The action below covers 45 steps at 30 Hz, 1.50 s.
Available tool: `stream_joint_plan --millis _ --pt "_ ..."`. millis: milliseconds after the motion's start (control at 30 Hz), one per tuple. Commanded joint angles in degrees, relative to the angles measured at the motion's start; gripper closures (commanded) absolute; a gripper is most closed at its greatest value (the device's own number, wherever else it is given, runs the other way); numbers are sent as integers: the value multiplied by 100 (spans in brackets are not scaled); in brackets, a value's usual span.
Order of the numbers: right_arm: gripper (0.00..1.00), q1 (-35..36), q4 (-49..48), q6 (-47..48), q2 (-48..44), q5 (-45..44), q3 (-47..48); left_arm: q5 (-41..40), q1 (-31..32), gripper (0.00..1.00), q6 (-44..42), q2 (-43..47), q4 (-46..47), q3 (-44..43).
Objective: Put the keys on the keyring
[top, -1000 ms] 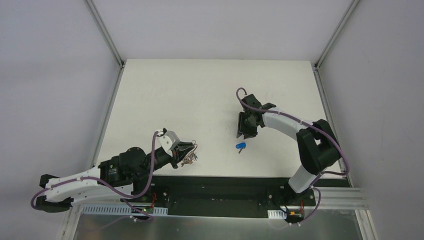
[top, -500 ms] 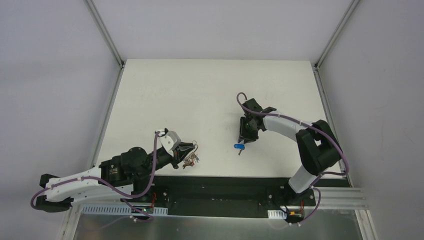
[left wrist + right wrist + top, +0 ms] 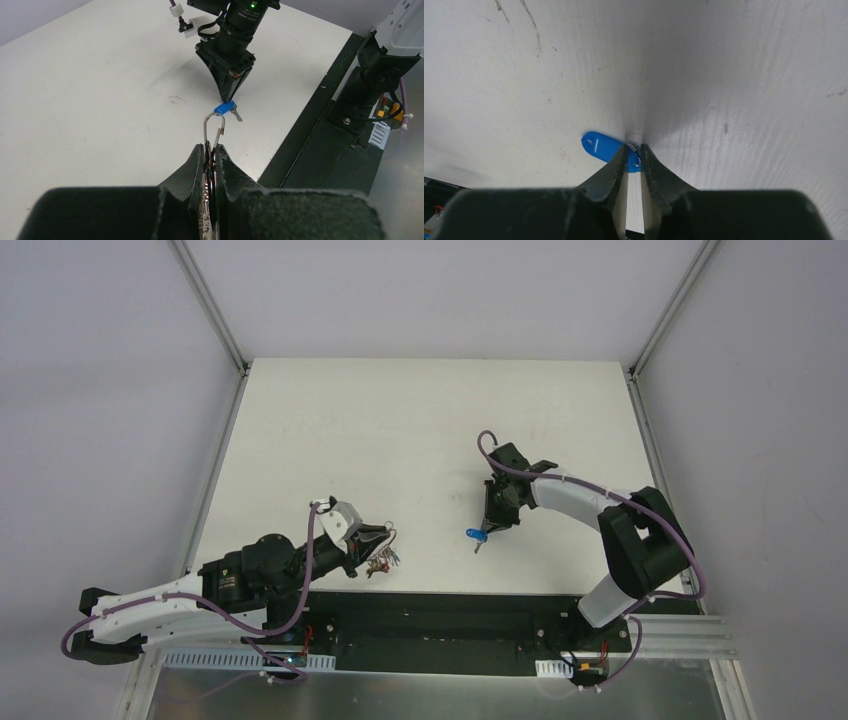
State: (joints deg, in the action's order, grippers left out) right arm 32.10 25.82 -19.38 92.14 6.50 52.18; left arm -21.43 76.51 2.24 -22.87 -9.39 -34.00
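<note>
The left pincer (image 3: 212, 152) clamps the keyring (image 3: 213, 127) near left, while the right pincer (image 3: 634, 151) straddles the blue-capped key (image 3: 601, 145) on the tabletop (image 3: 400, 440), its grip unclear.

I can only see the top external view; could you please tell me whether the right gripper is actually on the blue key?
Observer: In the right wrist view the right gripper has one fingertip on each side of the blue key at its cap end, with a narrow gap between them. I cannot confirm a firm pinch.
Operator: Thank you. Is the keyring secure on the left?
Observer: The left wrist view shows the left gripper shut on the keyring, its silver loop sticking out toward the blue key.
</note>
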Motion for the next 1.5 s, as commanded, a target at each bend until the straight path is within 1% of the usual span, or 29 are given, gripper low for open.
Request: stream_joint_plan --millis 0,67,233,333,467,533,633,767,833,933,1100,1233,1333,1400,1467 --pt "90 -5 28 -73 -192 49 -71 34 13 100 84 -24 263 -81" --pt "100 -8 15 -91 -179 70 -77 34 13 100 88 -39 263 -87" --pt "100 27 27 -171 -399 -129 -94 39 14 100 75 -70 263 -112" --pt "100 281 230 -173 -807 -525 -37 72 13 100 82 -109 262 -149" --pt "100 1389 680 65 -1575 -2034 231 119 14 100 97 -139 259 -209" --pt "100 1957 759 246 -1978 -2716 321 140 18 100 93 -170 254 -243" --pt "100 2596 494 577 -2705 -3080 188 224 14 100 99 -221 258 -332" --pt "100 3282 -458 1053 -3920 -3317 -477 337 14 100 83 -270 262 -459" --pt "100 3363 -733 1155 -4478 -2965 -711 373 13 100 52 -295 266 -526" --pt "100 3358 -982 1095 -4883 -2387 -886 468 13 100 -17 -328 362 -587" --pt "100 3366 -1457 498 -4913 -1196 -860 828 19 100 -156 -432 673 -643" --pt "100 3368 -2107 -197 -5024 -468 -995 1053 13 100 -272 -525 851 -678" --pt "100 3370 -2533 -715 -5114 -47 -1080 1198 13 100 -415 -551 912 -660" --pt "100 3374 -3002 -1079 -5144 207 -1169 1297 13 100 -485 -545 1112 -637" --pt "100 3380 -3247 -1393 -5127 364 -1185 1430 13 100 -548 -535 1218 -606"
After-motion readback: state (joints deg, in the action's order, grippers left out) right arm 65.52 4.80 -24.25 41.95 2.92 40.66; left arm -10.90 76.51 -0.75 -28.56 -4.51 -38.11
